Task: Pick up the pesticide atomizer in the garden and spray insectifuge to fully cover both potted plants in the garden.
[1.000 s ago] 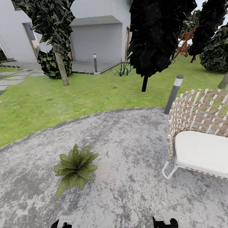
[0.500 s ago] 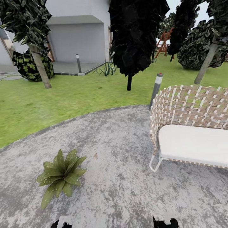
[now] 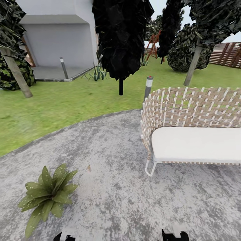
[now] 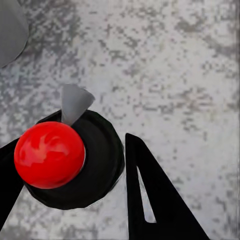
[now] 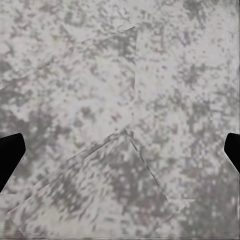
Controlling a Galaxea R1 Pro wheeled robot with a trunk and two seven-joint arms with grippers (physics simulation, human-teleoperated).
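Spray bottle [image 4: 70, 165] clamped in left hand [image 4: 87, 137], right hand [image 5: 122, 145] spread empty; 1 potted plant [image 3: 47, 195] pale-specked, probably sprayed, no second in view.

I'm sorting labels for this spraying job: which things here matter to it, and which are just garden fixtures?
For the job: potted plant, its leaves speckled pale; spray bottle, held in the left tool.

Just there: wicker seat; bollard lamp; dark tree; fence; house.
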